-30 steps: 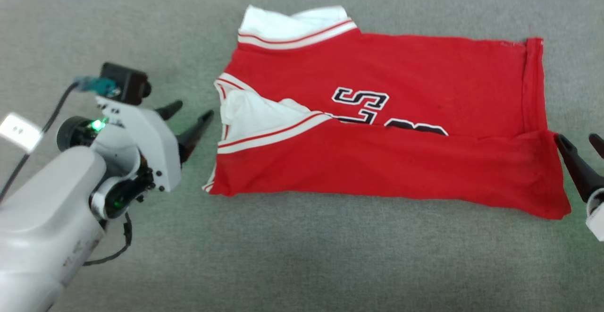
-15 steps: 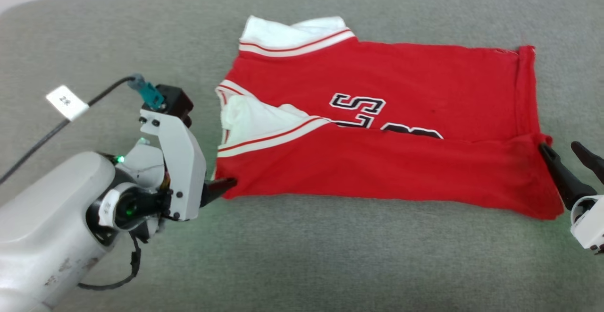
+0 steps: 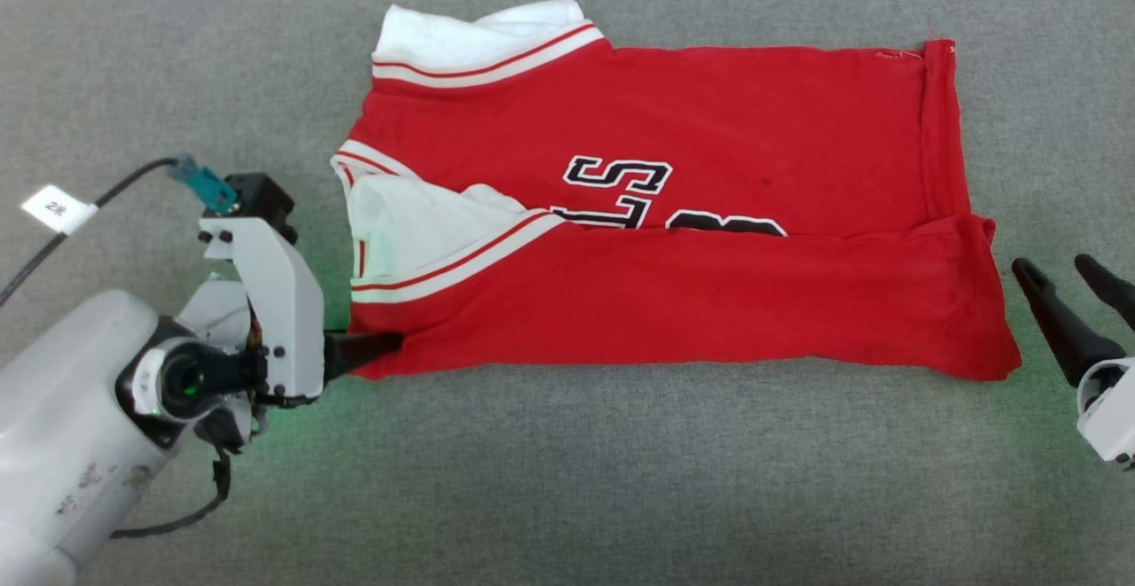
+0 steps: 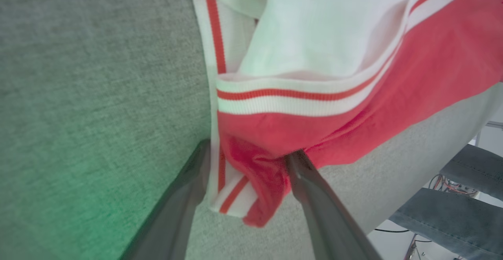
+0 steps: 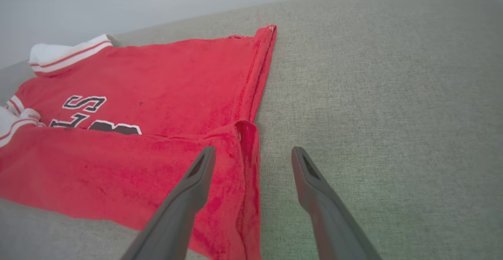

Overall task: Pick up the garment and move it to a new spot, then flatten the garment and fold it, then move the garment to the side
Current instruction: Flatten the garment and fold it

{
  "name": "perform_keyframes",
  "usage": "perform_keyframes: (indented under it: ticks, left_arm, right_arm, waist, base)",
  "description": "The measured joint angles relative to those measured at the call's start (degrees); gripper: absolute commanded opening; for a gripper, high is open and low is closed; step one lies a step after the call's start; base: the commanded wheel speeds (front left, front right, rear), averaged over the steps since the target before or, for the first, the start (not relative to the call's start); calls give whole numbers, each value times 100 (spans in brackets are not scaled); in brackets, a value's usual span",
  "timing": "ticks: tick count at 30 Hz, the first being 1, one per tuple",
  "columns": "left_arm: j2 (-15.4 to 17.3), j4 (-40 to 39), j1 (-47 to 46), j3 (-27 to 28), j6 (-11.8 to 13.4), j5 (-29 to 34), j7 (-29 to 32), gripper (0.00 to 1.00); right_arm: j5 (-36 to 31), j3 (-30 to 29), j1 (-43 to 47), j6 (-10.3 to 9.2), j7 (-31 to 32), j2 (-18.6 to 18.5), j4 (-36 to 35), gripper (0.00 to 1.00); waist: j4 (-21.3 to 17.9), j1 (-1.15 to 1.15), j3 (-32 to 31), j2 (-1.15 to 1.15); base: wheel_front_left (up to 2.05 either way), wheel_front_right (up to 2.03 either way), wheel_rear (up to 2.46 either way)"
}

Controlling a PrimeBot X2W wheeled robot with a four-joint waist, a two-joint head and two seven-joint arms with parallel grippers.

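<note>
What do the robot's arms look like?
The left arm is pale grey with a white bracket, a green light, and a black cable carrying a teal plug and white tag. The left tool and right tool each have two long dark pointed fingers.

one garment [image 3: 674,125]; two pairs of jaws; one grey surface [image 3: 567,480]; one cable [image 3: 133,174]; one label [image 3: 58,209]

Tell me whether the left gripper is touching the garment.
Touching. The left wrist view shows the garment's corner bunched between the left gripper's open fingers, with red cloth pressed against one fingertip.
</note>
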Motion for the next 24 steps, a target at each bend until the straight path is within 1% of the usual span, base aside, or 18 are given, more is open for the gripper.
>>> perform_keyframes:
  ticks: [1, 4, 6, 8, 13, 17, 22, 23, 24]
  left_arm:
    - [-4, 26, 1, 34, -40, -66, -1, 0]
    - [-53, 92, -1, 67, -146, -66, -110, 0]
    - [-199, 118, -13, 57, -219, -64, -136, 0]
    - [-297, 138, -21, 55, -286, -64, -193, 0]
    - [-404, 177, -55, 58, -423, -38, -289, 0]
    - [-485, 189, -108, 74, -488, -5, -360, 0]
    - [-597, 241, -197, 108, -576, 71, -510, 0]
    - [-626, 257, -208, 114, -581, 71, -525, 0]
    - [-647, 271, -220, 114, -611, 77, -534, 0]
  right_arm:
    - [7, 45, -3, 0, 69, -67, -22, 100]
    - [122, 297, -6, 0, 489, -308, -134, 100]
    - [114, 536, 9, 1, 837, -620, -287, 100]
    - [100, 643, 8, -1, 1191, -859, -390, 100]
    - [53, 801, -213, 0, 1964, -1144, -544, 100]
    - [-71, 948, -520, 0, 2338, -1003, -293, 100]
    - [-198, 1243, -812, 0, 2540, -903, 248, 100]
    - [-198, 1287, -879, 0, 2550, -914, 313, 76]
    - [-194, 1303, -929, 0, 2548, -904, 381, 35]
  waist:
    - [-9, 0, 11, 0]
    - [11, 0, 13, 0]
    - [47, 0, 10, 0]
    - [88, 0, 12, 0]
    - [165, 0, 78, 0]
    - [229, 0, 167, 0]
    - [329, 0, 264, 0]
    - [353, 0, 279, 0]
    - [375, 0, 292, 0]
  base:
    - [0, 0, 0]
    - [0, 0, 0]
    - [0, 0, 0]
    - [0, 0, 0]
    - [0, 0, 0]
    - [0, 0, 0]
    - [0, 0, 0]
    - [0, 0, 0]
    - [0, 0, 0]
